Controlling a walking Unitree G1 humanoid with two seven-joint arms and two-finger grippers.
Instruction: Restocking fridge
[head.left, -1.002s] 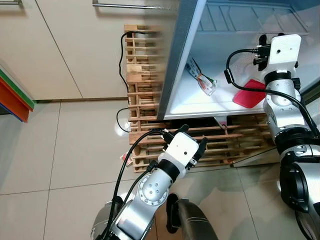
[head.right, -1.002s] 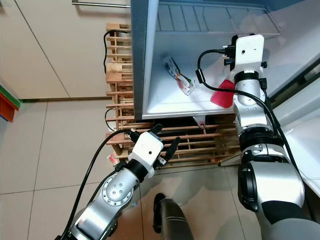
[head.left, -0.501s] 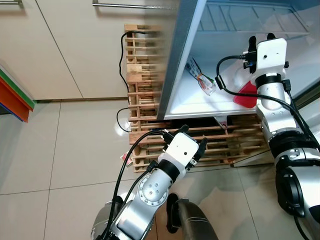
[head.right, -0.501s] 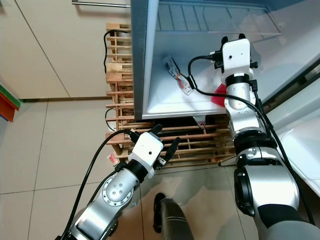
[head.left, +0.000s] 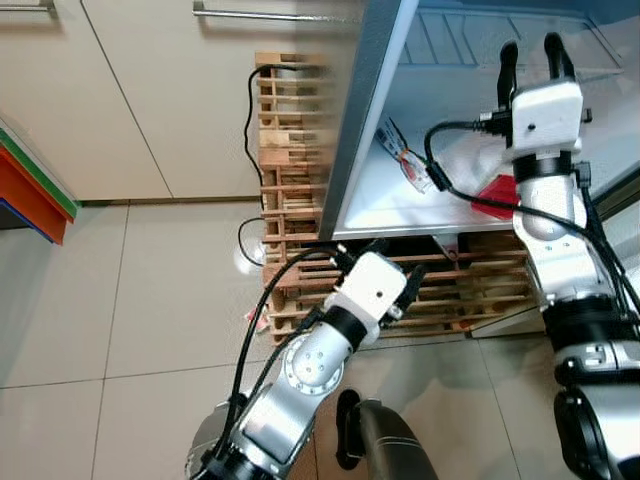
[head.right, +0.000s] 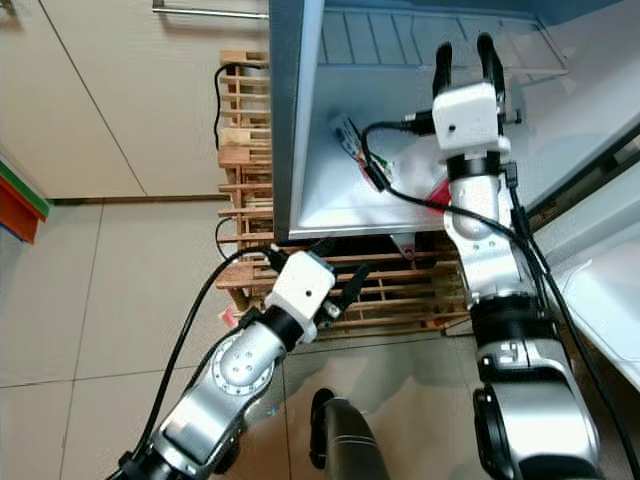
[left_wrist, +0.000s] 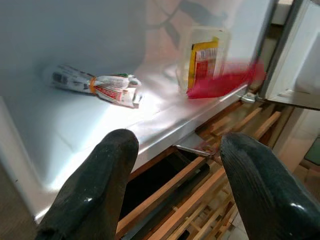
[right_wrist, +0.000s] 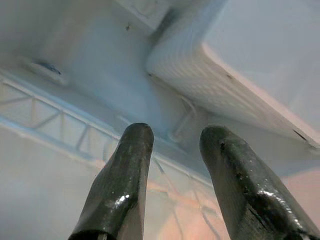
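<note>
Inside the fridge (head.left: 450, 190), our right pincer (head.left: 528, 60) hangs w/ fingers apart, empty; red packet (head.left: 497, 190) below it. Left pincer (head.right: 340, 268) wide, low. We'd descend straight, avoiding the cable.

Bare, unfinished wood slats form the pallet (head.left: 290, 190) beneath the fridge (head.left: 360, 140), whose outer wall is matt grey metal and whose liner is smooth, glossy white plastic. At 1 o'clock, the right gripper (head.left: 527, 62) — glossy black fingers (right_wrist: 125, 185) — rises above silver metal. A crinkled plastic wrapper (left_wrist: 97, 86) and shiny red packet (left_wrist: 220, 84) lie inside. Floor tiles (head.left: 130, 290) gleam — polished, reflective.
</note>
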